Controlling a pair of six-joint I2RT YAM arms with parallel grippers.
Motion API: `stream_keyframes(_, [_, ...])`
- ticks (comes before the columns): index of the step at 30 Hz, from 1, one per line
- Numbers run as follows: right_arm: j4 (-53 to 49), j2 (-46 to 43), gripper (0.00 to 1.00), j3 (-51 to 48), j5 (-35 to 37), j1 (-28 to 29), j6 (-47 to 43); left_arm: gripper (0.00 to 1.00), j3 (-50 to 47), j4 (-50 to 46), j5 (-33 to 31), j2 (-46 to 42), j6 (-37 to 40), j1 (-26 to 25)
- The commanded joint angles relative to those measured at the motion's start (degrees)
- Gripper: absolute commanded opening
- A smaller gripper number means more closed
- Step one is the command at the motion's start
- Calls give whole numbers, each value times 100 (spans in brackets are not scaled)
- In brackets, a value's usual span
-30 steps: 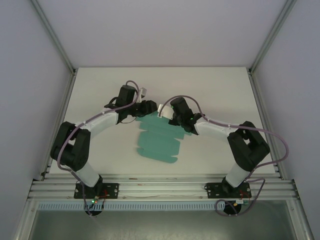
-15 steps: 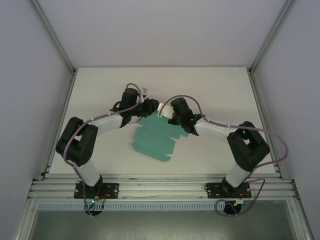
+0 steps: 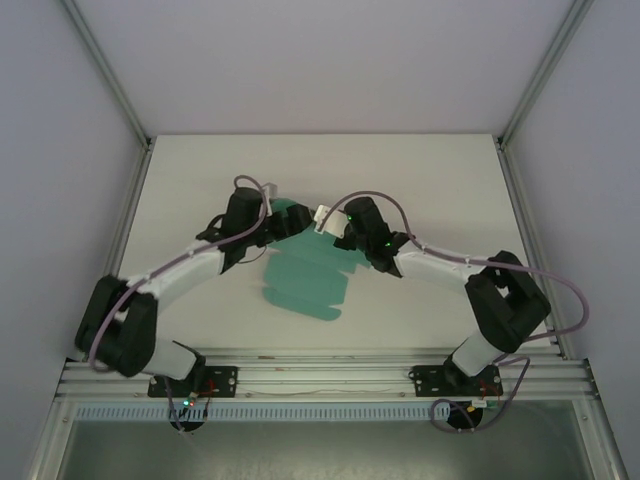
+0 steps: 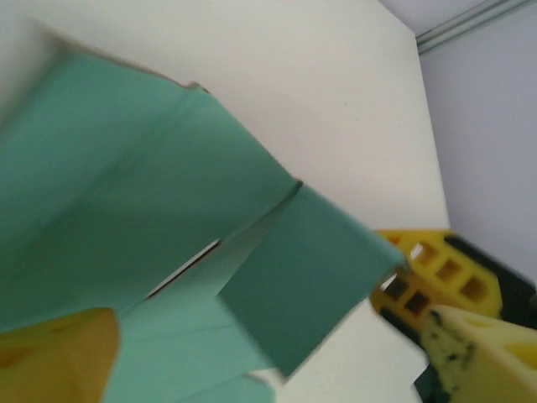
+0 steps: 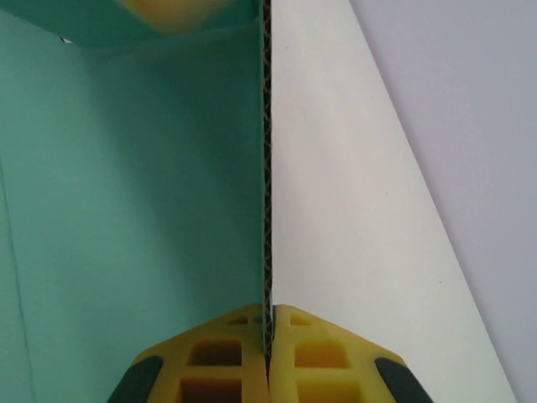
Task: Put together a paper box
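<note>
The paper box (image 3: 305, 278) is a teal creased die-cut sheet lying mid-table, its far flap (image 3: 290, 217) raised. My left gripper (image 3: 268, 224) stands open at that flap's left side. In the left wrist view the folded flap (image 4: 306, 273) lies between my spread yellow fingers (image 4: 59, 357), untouched as far as I can see. My right gripper (image 3: 333, 225) is shut on the sheet's far right edge. The right wrist view shows the card edge-on (image 5: 268, 168), pinched between the yellow pads (image 5: 226, 357) of my right gripper (image 5: 268, 340).
White table (image 3: 430, 180) stretches round the sheet, walled by grey panels and aluminium posts (image 3: 110, 80). Both arm bases sit on the rail (image 3: 320, 378) at the near edge. The right gripper's yellow finger (image 4: 424, 269) shows by the flap's corner in the left wrist view.
My left gripper has opened, let go of the far flap and drawn back to the left; its elbow has swung down and left. The right gripper keeps its pinch on the card.
</note>
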Motion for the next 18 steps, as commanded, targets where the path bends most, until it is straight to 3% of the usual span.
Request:
stream_keyframes(1, [-53, -276, 0, -121, -158, -105, 167, 100, -475, -829, -877, -702, 690, 235])
stream_keyframes(8, [-365, -593, 0, -195, -675, -317, 415, 100, -1429, -1061, -984, -1483, 1065, 960])
stream_keyframes(13, [-525, -716, 0, -206, -1030, -451, 573, 100, -1507, -979, -1361, -1240, 968, 1081])
stream_keyframes(18, [-663, -672, 0, -184, -1149, -461, 614, 100, -1580, -245, -1366, -922, 931, 1092])
